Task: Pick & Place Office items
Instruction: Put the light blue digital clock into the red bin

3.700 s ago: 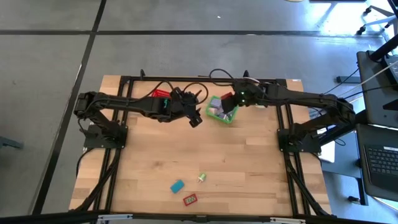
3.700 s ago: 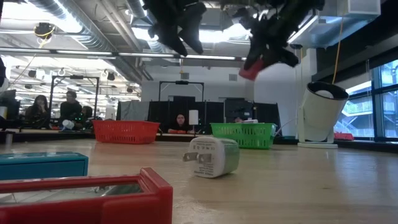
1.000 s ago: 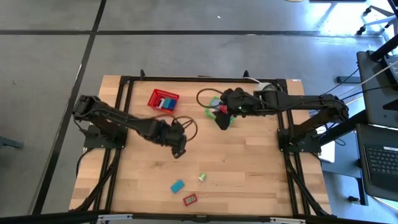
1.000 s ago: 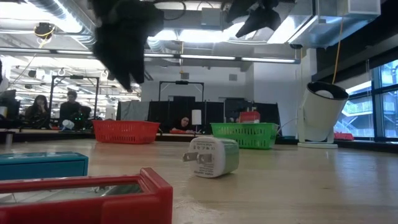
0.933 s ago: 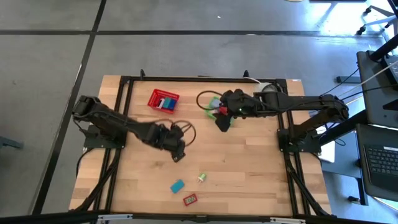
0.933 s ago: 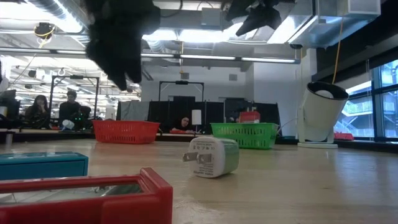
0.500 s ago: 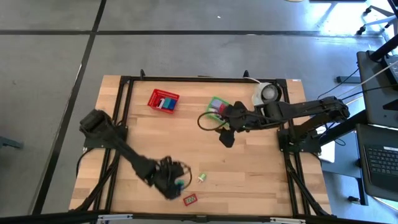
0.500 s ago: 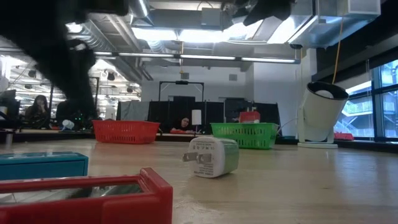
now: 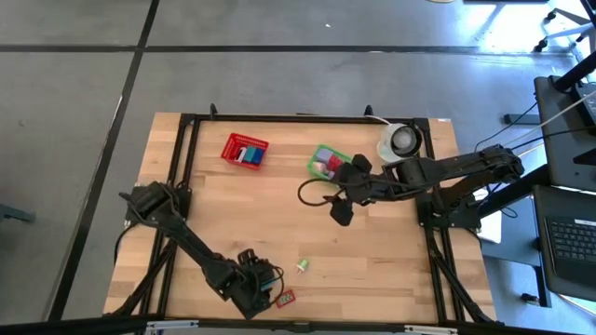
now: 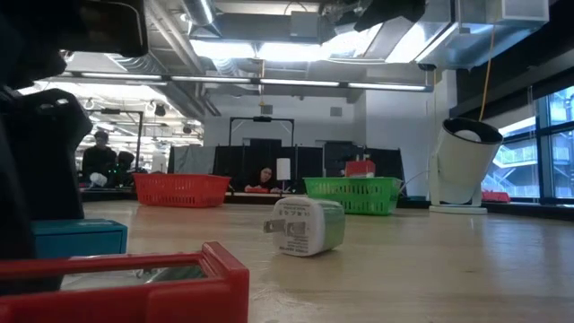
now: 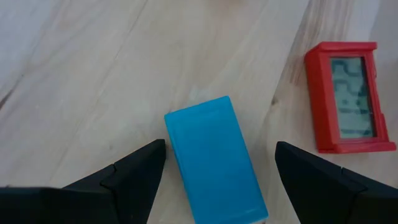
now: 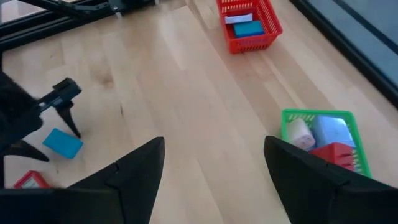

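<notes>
A pale wooden table (image 9: 372,251) fills the middle of the high view, on a grey floor. At the lower left of its centre the left tool (image 11: 214,163) is low over the blue block (image 11: 216,158), fingers spread, the block lying between them untouched. Just right of it lie the red clock (image 11: 347,96) and the white charger (image 9: 303,266). Toward the upper right, the right tool (image 9: 341,213) hangs spread and empty, near the green basket (image 9: 318,153).
</notes>
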`<action>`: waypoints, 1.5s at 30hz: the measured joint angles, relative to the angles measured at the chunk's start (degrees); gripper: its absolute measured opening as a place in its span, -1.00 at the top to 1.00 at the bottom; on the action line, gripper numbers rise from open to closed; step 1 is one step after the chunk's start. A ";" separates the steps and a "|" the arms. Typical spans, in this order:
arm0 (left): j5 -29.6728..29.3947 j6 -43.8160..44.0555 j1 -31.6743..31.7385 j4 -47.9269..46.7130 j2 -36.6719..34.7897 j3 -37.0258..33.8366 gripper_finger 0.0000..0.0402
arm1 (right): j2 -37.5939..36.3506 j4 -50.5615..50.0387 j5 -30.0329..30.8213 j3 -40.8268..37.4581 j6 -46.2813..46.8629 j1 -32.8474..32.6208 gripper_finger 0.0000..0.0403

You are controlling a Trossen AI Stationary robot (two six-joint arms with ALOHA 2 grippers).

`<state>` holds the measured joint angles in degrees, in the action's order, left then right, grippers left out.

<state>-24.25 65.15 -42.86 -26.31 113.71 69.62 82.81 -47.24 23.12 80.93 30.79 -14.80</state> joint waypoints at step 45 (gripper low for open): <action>-14.67 -19.18 21.84 -17.51 -5.67 15.16 0.23 | 0.00 -0.96 -4.72 0.00 -5.80 -0.64 -0.37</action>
<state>-38.92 45.96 -21.02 -43.82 108.04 84.77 82.81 -48.20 18.39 80.93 24.99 -15.44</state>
